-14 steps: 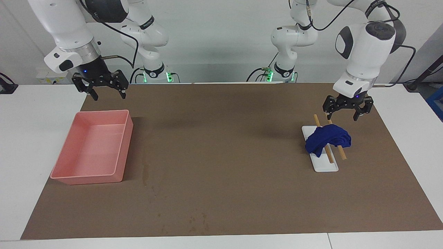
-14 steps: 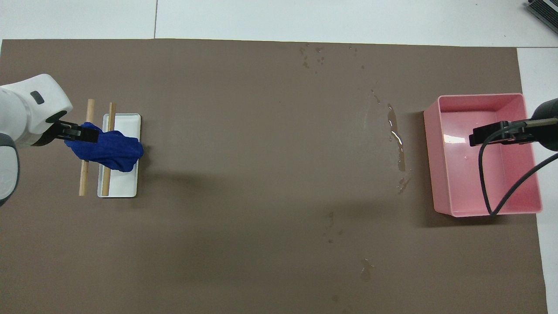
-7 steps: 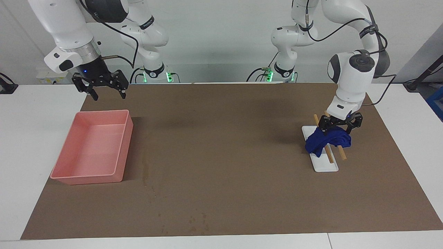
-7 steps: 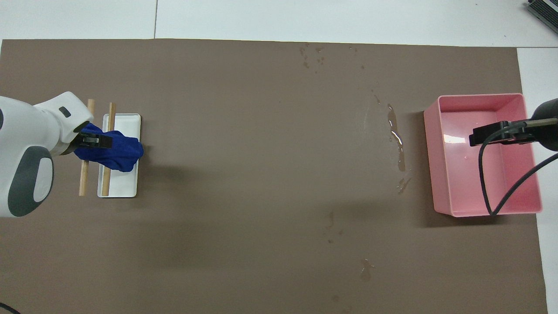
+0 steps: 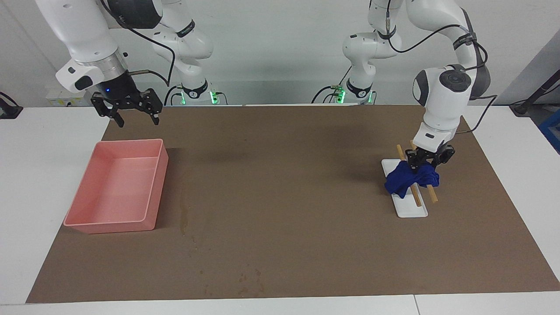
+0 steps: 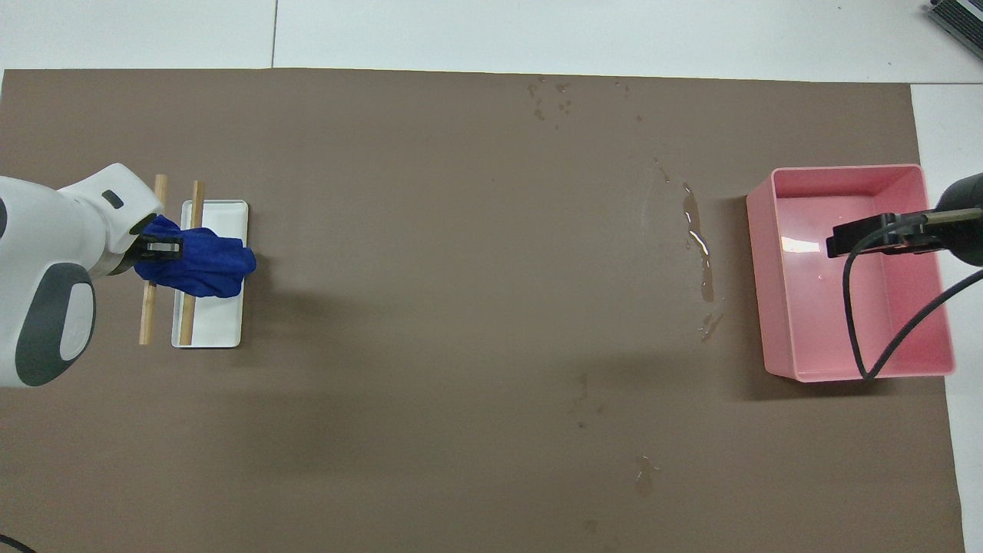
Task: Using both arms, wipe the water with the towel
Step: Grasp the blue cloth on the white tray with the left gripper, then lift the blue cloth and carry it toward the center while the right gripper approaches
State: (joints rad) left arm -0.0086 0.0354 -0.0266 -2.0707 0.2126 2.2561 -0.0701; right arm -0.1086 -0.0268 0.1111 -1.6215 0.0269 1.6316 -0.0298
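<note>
A crumpled blue towel point(image 5: 407, 180) point(image 6: 206, 266) lies over two wooden sticks point(image 5: 432, 194) point(image 6: 146, 313) and a small white tray point(image 5: 411, 209) point(image 6: 216, 326) toward the left arm's end of the mat. My left gripper point(image 5: 423, 168) point(image 6: 163, 248) is down on the towel's top, its fingers pinched into the cloth. The water point(image 5: 183, 215) point(image 6: 697, 244) is a thin dark streak on the brown mat beside the pink bin, with small blotches point(image 6: 643, 475) scattered around. My right gripper point(image 5: 130, 117) point(image 6: 883, 234) hangs open over the bin and waits.
A pink rectangular bin point(image 5: 154, 183) point(image 6: 768, 269) stands toward the right arm's end of the mat. More small drip marks point(image 6: 549, 100) sit near the mat's edge farthest from the robots. White table surrounds the brown mat point(image 5: 284, 175).
My left gripper came down from above the sticks onto the towel and closed in on it, bunching the cloth. The right arm has not moved.
</note>
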